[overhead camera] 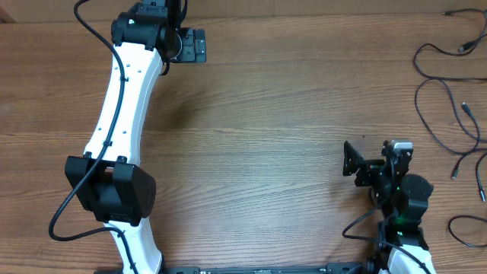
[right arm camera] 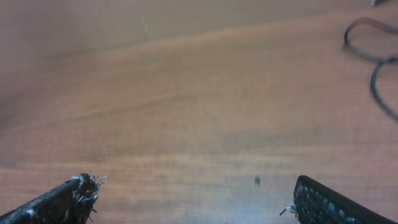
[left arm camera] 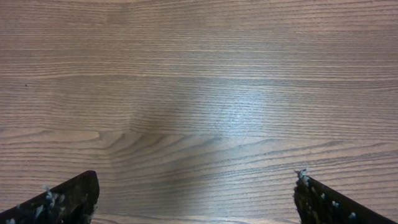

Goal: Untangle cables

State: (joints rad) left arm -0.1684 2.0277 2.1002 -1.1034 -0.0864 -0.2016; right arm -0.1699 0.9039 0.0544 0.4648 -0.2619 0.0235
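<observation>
The left gripper (overhead camera: pixel 196 46) hung at the far edge of the wooden table (overhead camera: pixel 266 137), at the end of the long white left arm (overhead camera: pixel 122 114) that reached up the left side of the overhead view. Its jaws stood spread wide with nothing between them. In the left wrist view, the left gripper (left arm camera: pixel 196 196) showed only its two dark fingertips (left arm camera: pixel 71 199) in the bottom corners, flecked with pale fuzz, and bare wood grain of the table (left arm camera: pixel 199 93) filled the rest.

Further right, the right gripper (overhead camera: pixel 373 161) sat low near the front edge, folded close to its own base. It was also spread apart and held nothing. Its wrist view gave the same picture: the right gripper (right arm camera: pixel 193 196) had one fingertip (right arm camera: pixel 68 199) in each lower corner and blurred table (right arm camera: pixel 186 93) between them.

The cables (overhead camera: pixel 465 109) lay at the far right side of the table, to the right of the right gripper and well apart from it. They were thin black cords in loose curves and loops, some running off the right edge, with small plug ends showing here and there. In the right wrist view, parts of the cables (right arm camera: pixel 375 84) curved in at the upper right corner. Neither gripper touched them.
</observation>
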